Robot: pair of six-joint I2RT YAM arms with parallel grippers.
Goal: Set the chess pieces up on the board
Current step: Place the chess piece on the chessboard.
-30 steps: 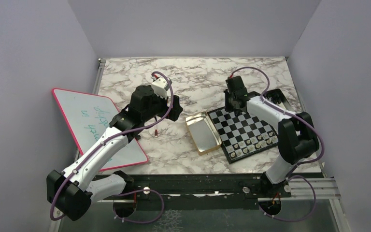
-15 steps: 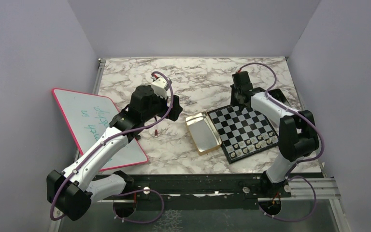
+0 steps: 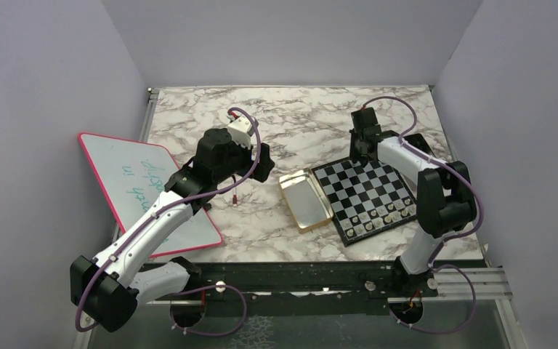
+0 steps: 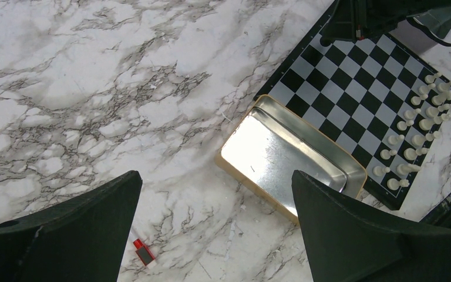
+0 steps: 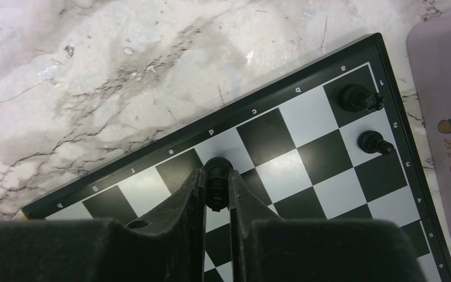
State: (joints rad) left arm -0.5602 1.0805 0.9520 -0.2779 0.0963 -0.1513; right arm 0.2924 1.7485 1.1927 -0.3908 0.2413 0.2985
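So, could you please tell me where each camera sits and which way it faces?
Top external: above and behind the bases, looking down on the table; left arm and right arm show.
Left wrist: raised, looking down at the tin and board; its open left claw frames the bottom.
Right wrist: close over the board's lettered edge; right claw shut on a black chess piece.
Both wrist views share the board.

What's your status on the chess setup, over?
Right hand shut on a black piece at the board's far row. Left hand open above the table. Pale pieces lined up near side, two black pieces placed. Nothing blocking.
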